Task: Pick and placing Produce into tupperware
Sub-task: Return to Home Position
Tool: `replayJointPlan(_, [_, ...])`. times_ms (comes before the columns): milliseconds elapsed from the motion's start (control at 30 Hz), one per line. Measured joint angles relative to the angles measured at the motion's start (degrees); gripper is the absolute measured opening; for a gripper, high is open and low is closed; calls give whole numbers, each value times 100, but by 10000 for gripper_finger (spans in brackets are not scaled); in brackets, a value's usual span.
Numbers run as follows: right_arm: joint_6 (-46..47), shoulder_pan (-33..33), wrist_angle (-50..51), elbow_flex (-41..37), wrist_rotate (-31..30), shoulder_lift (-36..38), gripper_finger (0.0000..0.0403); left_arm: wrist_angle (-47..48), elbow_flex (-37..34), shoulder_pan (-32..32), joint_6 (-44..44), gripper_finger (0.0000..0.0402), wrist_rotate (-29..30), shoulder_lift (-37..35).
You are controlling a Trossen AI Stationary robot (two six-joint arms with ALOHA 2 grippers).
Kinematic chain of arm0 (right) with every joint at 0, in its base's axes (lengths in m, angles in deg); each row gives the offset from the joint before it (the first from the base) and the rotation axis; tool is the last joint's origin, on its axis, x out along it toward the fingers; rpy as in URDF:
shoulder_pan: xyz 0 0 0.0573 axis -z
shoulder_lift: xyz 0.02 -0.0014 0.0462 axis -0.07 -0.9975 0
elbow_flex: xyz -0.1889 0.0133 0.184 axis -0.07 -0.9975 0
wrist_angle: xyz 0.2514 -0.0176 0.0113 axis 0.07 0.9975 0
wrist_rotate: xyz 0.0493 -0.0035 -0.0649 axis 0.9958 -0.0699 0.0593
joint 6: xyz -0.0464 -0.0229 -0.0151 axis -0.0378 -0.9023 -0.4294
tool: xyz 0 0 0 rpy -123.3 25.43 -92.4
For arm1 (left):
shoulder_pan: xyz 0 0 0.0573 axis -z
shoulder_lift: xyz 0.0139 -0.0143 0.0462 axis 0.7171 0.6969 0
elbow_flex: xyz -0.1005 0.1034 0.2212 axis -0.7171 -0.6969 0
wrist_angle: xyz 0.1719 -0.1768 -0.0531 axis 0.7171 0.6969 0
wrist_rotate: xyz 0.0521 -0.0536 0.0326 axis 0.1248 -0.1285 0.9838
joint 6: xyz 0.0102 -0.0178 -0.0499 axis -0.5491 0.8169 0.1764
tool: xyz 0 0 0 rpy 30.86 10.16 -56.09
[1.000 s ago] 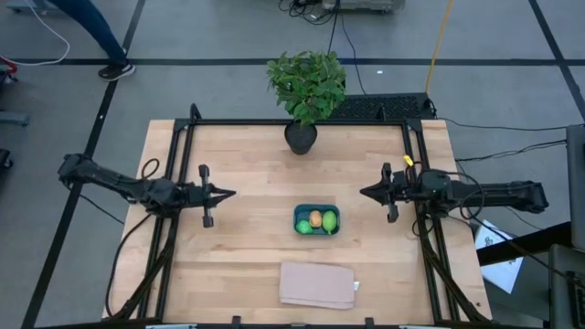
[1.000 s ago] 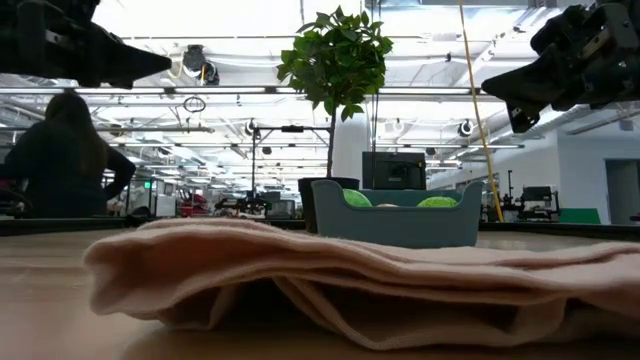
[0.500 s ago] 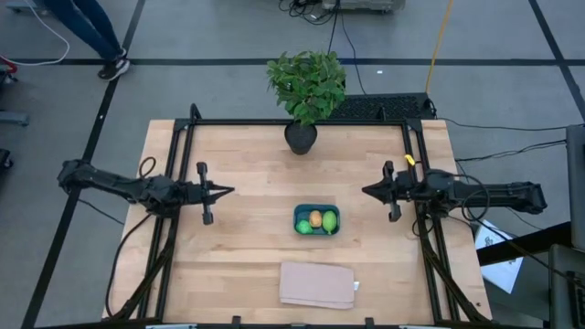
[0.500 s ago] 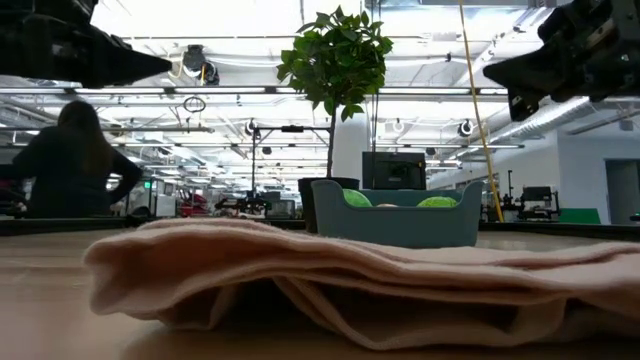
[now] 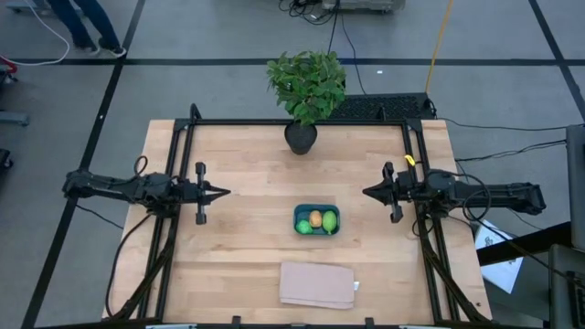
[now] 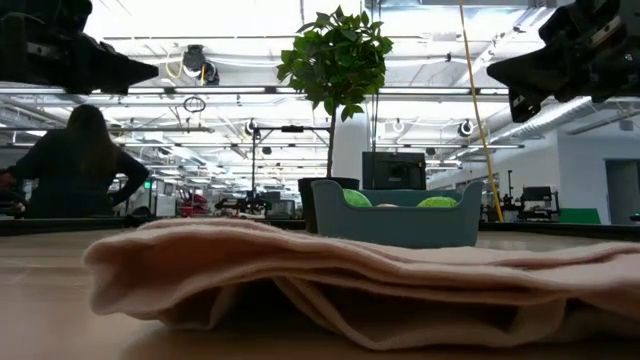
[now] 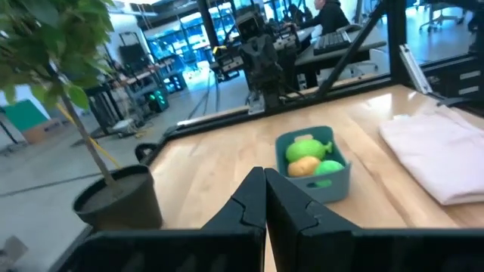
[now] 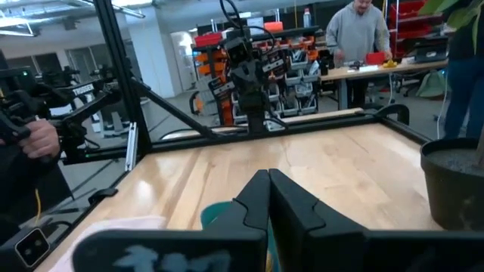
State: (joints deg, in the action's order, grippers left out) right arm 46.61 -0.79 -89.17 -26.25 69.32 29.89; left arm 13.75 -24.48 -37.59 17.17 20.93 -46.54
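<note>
Two dark hands hovered over the bench (image 5: 247, 155), each with its fingers pressed together and holding nothing. The left hand (image 5: 222, 193) was over the left half and the right hand (image 5: 367, 193) over the right half, both pointing inward. Between them, a little toward the front edge, sat the teal tupperware (image 5: 296, 220). All three pieces of produce (image 5: 315, 219) were inside it, two green and one orange-tan. The container looked light, stiff and likely to slide, so its rim or a long wall seemed the best hold. The rounded pieces would probably roll if tipped. Bare wood lay open on either side. A tan cloth (image 5: 317, 284) lay by the front edge and a potted plant (image 5: 301, 137) stood at the back edge.
</note>
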Motion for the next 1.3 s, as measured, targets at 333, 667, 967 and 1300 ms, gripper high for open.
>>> replayJointPlan(333, [0, 0, 206, 0, 0, 42, 0, 574, 0, 3, -48, 0, -416, -243])
replayJointPlan(667, [6, 0, 354, 0, 0, 230, 0, 776, 0, 4, -94, 0, -458, -763])
replayJointPlan(967, [23, 0, 391, 0, -7, 342, 0, 786, 0, 4, -86, 0, -465, -932])
replayJointPlan(1300, [25, 0, 387, 0, -17, 372, 0, 677, 0, 4, -141, 0, -526, -934])
